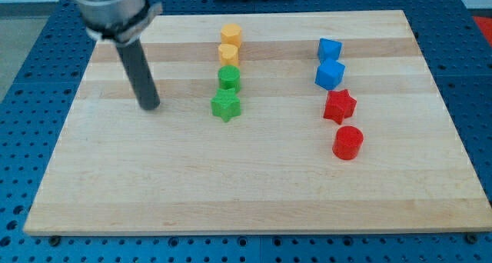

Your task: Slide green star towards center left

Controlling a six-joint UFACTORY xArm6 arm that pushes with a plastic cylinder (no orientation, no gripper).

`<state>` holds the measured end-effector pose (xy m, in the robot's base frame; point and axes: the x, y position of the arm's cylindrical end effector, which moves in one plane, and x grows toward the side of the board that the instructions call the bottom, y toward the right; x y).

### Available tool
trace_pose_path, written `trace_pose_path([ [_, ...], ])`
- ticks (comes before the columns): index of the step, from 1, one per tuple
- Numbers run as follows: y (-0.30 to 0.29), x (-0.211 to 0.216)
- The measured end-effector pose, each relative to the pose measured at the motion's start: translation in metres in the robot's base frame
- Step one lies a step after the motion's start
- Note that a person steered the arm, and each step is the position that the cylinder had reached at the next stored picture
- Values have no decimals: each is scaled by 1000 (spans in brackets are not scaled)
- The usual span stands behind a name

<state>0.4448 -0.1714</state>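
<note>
Our tip [150, 106] rests on the wooden board [115, 178], well apart from the green star [226, 105] at its 3 o'clock. The star sits just below a green cylinder [229, 79] (nearly touching). We carry no jaws, only a bare rod.

We see the arm's upper housing [112, 8] blurred and cut off by the view's top edge.

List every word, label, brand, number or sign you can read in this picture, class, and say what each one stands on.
None: no readable text shows anywhere.
The wooden board is plain.
The green star, red star, blue blocks, yellow blocks, green cylinder and red cylinder carry no markings.
My tip, to the view's left of the green star, is an unmarked dark rod.
</note>
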Motion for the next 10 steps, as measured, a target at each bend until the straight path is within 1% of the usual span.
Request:
trace_pose_path([
  [1,54,56],
  [2,165,50],
  [3,187,2],
  [4,176,-15],
  [6,118,-15],
  [7,102,-8],
  [10,22,8],
])
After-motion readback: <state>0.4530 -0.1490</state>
